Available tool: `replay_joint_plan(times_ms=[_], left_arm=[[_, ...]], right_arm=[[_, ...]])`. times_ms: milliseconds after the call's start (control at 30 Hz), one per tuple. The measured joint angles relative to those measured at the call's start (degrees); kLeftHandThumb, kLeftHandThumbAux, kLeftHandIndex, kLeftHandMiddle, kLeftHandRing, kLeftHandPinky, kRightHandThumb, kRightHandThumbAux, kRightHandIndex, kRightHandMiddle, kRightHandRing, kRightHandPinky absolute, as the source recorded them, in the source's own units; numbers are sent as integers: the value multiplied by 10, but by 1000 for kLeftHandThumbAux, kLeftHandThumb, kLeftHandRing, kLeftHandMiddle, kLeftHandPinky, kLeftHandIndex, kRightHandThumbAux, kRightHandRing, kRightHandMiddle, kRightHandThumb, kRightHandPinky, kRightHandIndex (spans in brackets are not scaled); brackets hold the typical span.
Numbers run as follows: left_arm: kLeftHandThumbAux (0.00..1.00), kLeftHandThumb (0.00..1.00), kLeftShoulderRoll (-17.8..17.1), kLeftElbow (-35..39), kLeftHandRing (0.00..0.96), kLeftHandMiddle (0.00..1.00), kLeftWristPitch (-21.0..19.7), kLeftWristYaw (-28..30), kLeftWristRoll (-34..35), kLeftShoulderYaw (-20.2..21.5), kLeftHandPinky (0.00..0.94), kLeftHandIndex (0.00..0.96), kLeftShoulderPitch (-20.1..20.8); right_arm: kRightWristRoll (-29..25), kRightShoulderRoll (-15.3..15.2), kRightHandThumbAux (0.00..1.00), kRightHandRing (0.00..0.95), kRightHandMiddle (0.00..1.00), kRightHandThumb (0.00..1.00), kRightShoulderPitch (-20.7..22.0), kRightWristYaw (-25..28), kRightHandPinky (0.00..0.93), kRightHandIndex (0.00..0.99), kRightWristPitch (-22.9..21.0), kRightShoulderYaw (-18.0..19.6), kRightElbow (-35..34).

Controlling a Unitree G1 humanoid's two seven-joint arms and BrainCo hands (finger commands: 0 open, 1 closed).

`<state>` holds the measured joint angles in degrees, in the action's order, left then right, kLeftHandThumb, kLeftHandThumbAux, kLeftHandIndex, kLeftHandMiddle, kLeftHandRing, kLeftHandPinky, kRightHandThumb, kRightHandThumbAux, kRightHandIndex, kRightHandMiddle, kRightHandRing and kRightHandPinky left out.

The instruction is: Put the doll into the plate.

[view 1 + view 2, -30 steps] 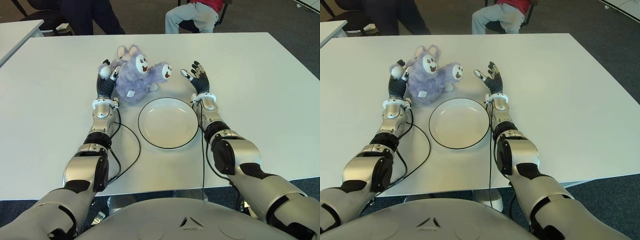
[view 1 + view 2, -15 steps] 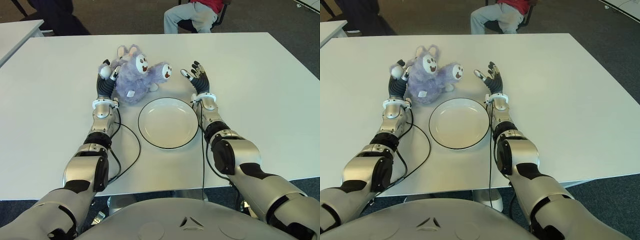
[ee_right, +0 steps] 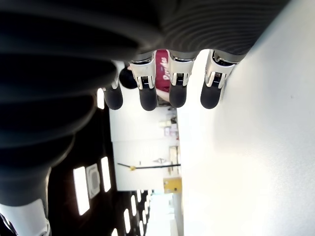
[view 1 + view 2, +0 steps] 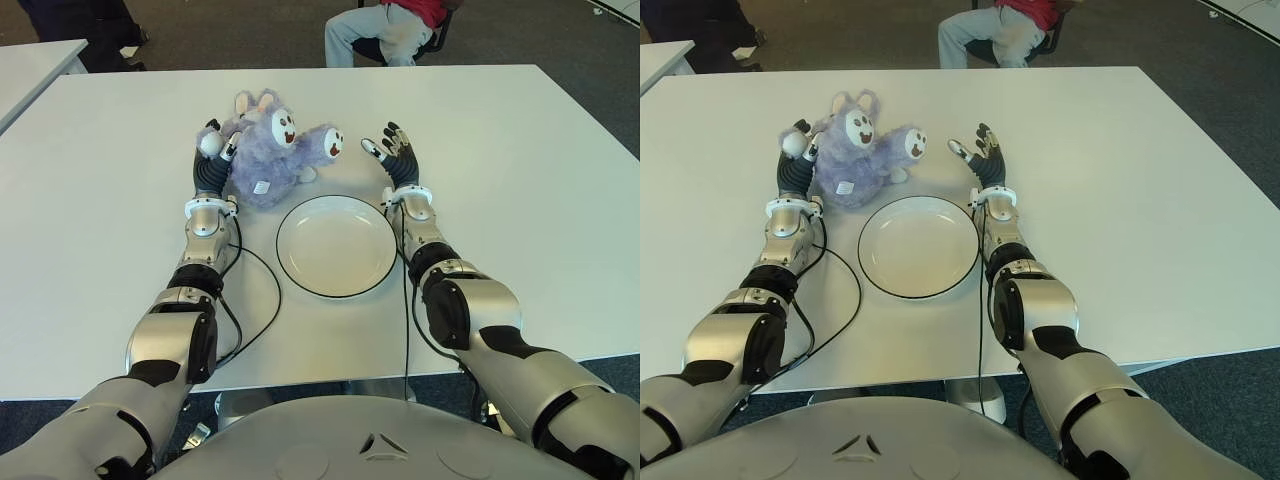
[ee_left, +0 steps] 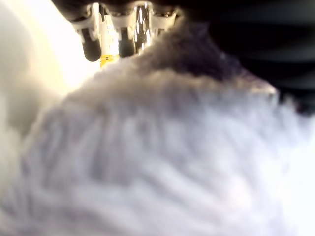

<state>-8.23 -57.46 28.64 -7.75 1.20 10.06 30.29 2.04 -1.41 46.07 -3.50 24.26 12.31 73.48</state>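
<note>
A fluffy purple doll (image 4: 268, 157) with white paws lies on the white table (image 4: 520, 180), just beyond the left rim of a white plate (image 4: 335, 250) with a dark edge. My left hand (image 4: 211, 150) stands pressed against the doll's left side, one white paw lying over it. In the left wrist view fur (image 5: 157, 157) fills the picture and the fingers (image 5: 118, 29) show straight, not curled. My right hand (image 4: 392, 148) stands palm inward to the right of the doll, fingers (image 3: 147, 93) spread, a gap between it and the doll's foot. The plate holds nothing.
A black cable (image 4: 262, 300) loops on the table left of the plate. A seated person (image 4: 385, 25) is beyond the far edge, and another person's legs (image 4: 90, 20) show at the far left. A second table (image 4: 30, 60) stands to the left.
Both hands and the doll have stayed put. The person at the far left has shifted further left behind the table.
</note>
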Motion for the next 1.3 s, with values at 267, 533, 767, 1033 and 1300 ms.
replay_joint_plan(times_ms=[267, 533, 767, 1033, 1300], left_arm=[[441, 0, 0, -4, 74, 76, 0, 0, 0, 0, 68, 0, 2], [437, 0, -1, -10, 69, 68, 0, 0, 0, 0, 62, 0, 4], [447, 0, -2, -12, 65, 68, 0, 0, 0, 0, 54, 0, 5], [464, 0, -2, -16, 69, 72, 0, 0, 0, 0, 62, 0, 7], [469, 0, -2, -17, 80, 85, 0, 0, 0, 0, 68, 0, 8]], right_arm=[[0, 0, 682, 29, 38, 52, 0, 0, 26, 0, 0, 0, 0], [0, 0, 676, 28, 35, 50, 0, 0, 28, 0, 0, 0, 0], [0, 0, 678, 28, 35, 55, 0, 0, 28, 0, -1, 0, 0], [0, 1, 681, 27, 35, 56, 0, 0, 23, 0, -1, 0, 0], [0, 0, 683, 26, 34, 52, 0, 0, 27, 0, -1, 0, 0]])
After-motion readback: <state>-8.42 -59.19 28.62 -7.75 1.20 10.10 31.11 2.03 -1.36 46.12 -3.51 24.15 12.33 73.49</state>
